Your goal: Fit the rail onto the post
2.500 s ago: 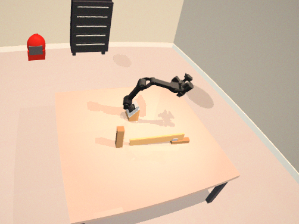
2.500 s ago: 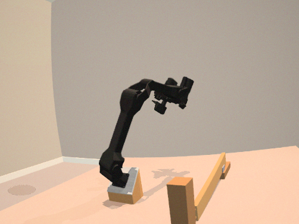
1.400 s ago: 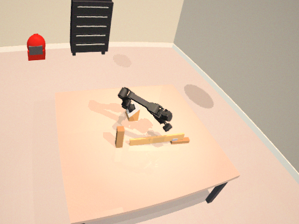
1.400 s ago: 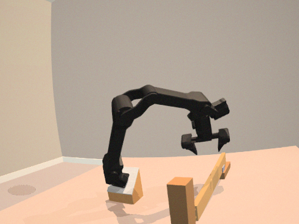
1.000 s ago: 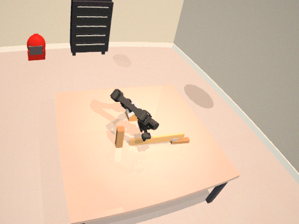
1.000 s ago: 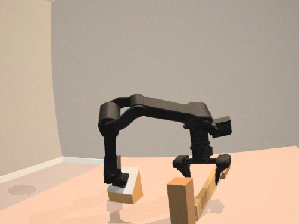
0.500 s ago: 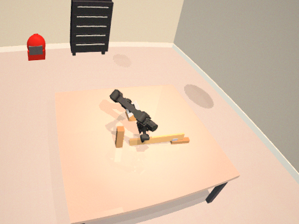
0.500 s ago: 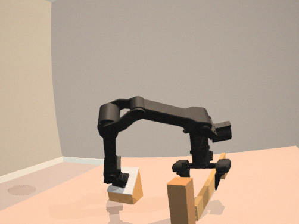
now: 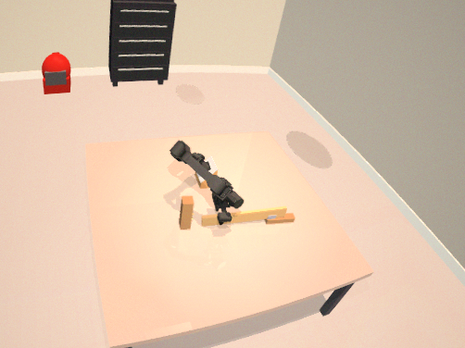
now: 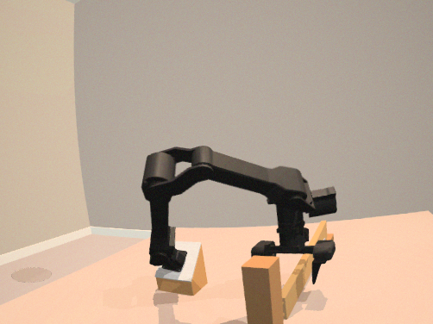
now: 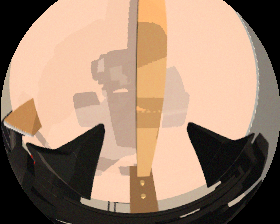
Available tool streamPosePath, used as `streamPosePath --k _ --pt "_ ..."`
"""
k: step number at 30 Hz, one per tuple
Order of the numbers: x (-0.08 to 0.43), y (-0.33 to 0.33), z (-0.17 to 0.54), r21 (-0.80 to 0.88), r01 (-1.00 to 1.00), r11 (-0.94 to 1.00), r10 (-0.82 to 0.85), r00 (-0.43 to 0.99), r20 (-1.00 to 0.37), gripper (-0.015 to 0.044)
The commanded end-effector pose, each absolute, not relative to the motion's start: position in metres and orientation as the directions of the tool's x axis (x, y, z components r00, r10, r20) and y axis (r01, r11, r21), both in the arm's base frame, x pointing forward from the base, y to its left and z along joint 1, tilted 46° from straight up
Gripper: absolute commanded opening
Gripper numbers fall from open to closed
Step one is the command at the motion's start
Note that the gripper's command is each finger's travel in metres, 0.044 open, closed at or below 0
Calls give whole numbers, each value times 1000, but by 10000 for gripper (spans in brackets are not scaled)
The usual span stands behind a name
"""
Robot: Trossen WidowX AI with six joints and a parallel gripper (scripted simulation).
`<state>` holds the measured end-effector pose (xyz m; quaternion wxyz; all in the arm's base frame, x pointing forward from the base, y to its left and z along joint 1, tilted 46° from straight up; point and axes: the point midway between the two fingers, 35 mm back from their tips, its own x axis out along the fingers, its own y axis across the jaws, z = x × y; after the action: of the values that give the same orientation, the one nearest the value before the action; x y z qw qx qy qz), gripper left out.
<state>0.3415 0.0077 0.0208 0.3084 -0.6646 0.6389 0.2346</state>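
Currently my tool (image 10: 294, 253) is fully open, empty, straddling the rail (image 9: 252, 216) near the post (image 9: 186, 212); stiff, light wood: grip its flat sides.

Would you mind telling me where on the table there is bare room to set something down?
The widest bare stretch of the table lies between the post and rail and the near edge. Another strip runs along the left edge. It is crowded mid-table: the open gripper straddles the rail, with the arm's base just behind.
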Motion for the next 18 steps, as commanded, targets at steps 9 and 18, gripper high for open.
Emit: streamPosePath --k 9,18 --pt "341 -8 6 -104 -995 5 -709 70 -702 440" --pt "341 -17 -2 -104 -995 5 -710 70 -700 440"
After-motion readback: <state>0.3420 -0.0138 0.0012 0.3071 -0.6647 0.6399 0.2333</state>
